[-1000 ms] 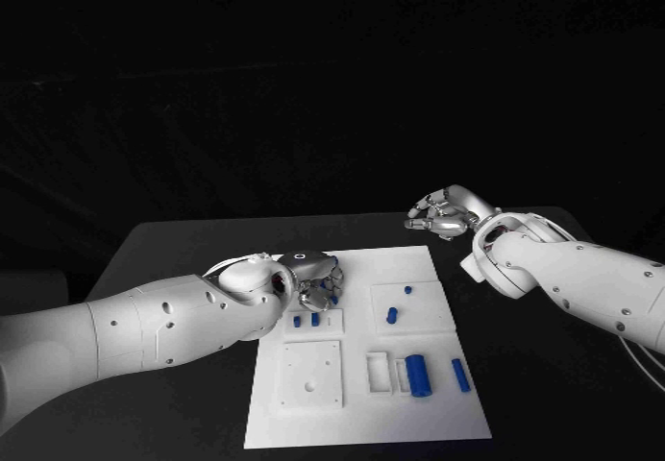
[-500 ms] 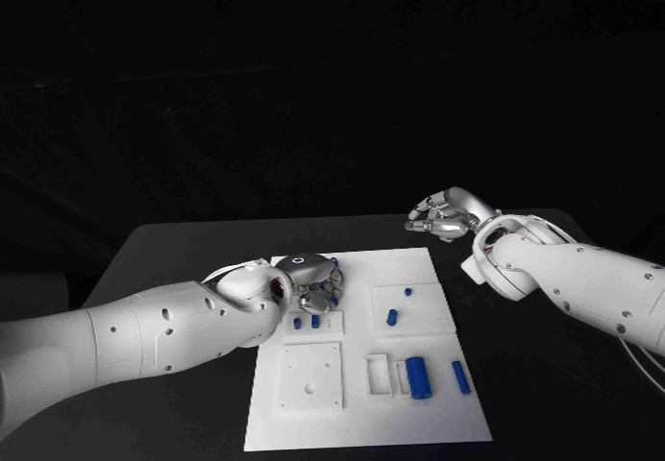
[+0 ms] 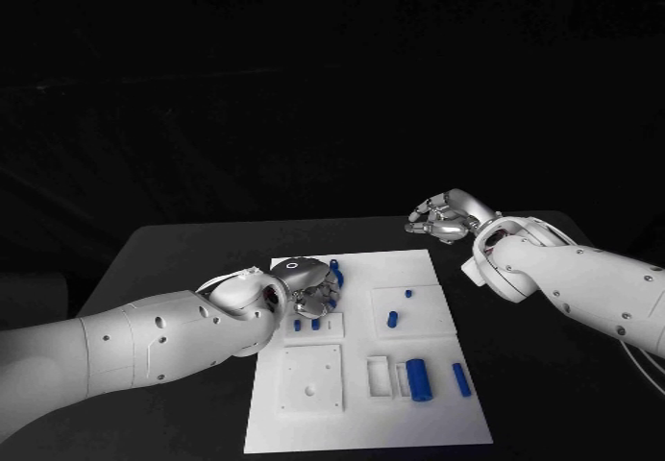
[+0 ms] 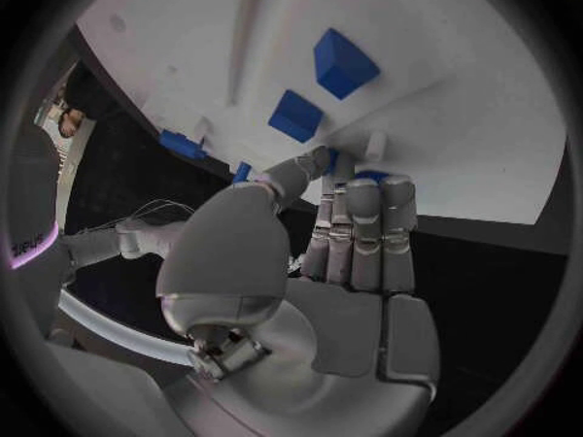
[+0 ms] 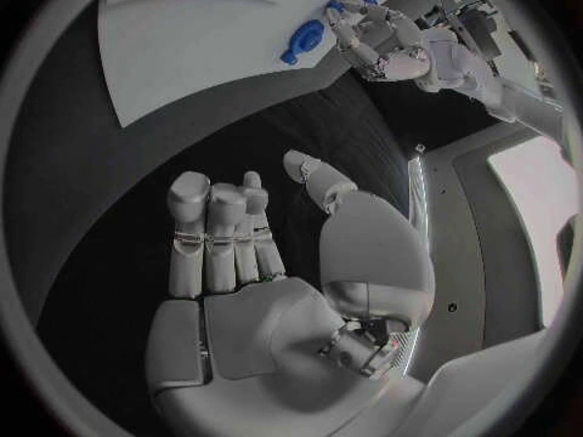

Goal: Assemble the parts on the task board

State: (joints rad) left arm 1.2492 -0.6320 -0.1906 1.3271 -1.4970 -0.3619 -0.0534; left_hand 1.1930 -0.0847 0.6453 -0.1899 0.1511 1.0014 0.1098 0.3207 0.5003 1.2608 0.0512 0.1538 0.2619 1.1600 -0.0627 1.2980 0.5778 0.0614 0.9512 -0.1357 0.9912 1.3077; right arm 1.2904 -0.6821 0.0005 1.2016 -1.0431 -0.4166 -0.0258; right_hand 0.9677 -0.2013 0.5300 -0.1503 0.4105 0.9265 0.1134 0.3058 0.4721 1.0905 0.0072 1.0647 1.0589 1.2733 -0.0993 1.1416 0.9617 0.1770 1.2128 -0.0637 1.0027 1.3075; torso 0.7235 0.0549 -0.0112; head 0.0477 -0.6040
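Two hands, one busy: your left hand [image 3: 312, 286] is pinching a blue part [image 3: 337, 279] over the task board's [image 3: 444, 408] far-left corner.
Your grip is looking shallow, so the part is risking a slip or a tilted seating; your right hand [image 3: 442, 218], loosely curled on nothing, is hovering off the board near the desk's [image 3: 181, 240] far right corner.
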